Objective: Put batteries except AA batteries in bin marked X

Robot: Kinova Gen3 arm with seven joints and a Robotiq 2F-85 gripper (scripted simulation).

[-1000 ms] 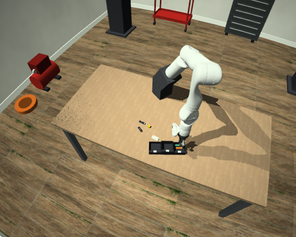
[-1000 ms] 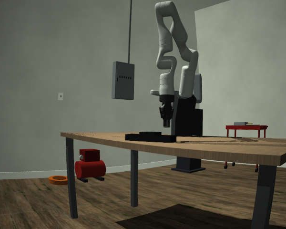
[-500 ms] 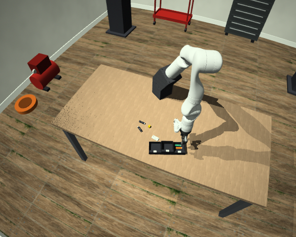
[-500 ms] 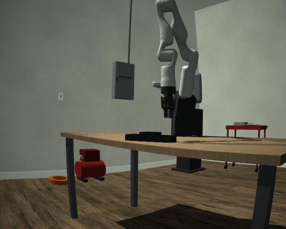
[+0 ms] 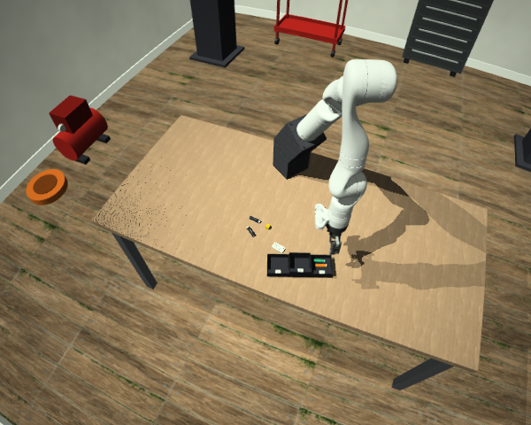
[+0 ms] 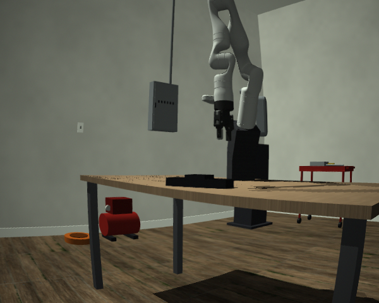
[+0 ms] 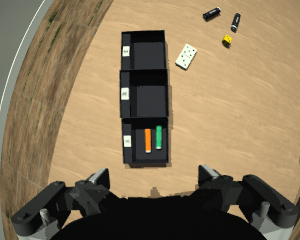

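Observation:
A black row of three bins [image 5: 269, 270] [image 6: 199, 181] [image 7: 145, 162] stands near the table's front edge. The end bin under my wrist holds an orange battery [image 5: 320, 265] [image 7: 148, 140] and a green battery [image 5: 319, 259] [image 7: 158, 138], lying side by side. The other two bins look empty. My gripper [image 5: 334, 247] [image 6: 223, 132] [image 7: 153, 177] is open and empty, well above that end bin. Two small black batteries [image 5: 255, 220] [image 5: 250, 231] [image 7: 212, 14] [image 7: 236, 22] lie on the table [image 5: 202, 173] beyond the bins. The marks on the bins' white labels are too small to read.
A small yellow piece [image 5: 268, 226] [image 7: 226, 40] lies beside the black batteries. A flat white piece [image 5: 278, 247] [image 7: 186, 56] lies close to the far bin. The arm's dark base block [image 5: 290, 153] stands at the table's back edge.

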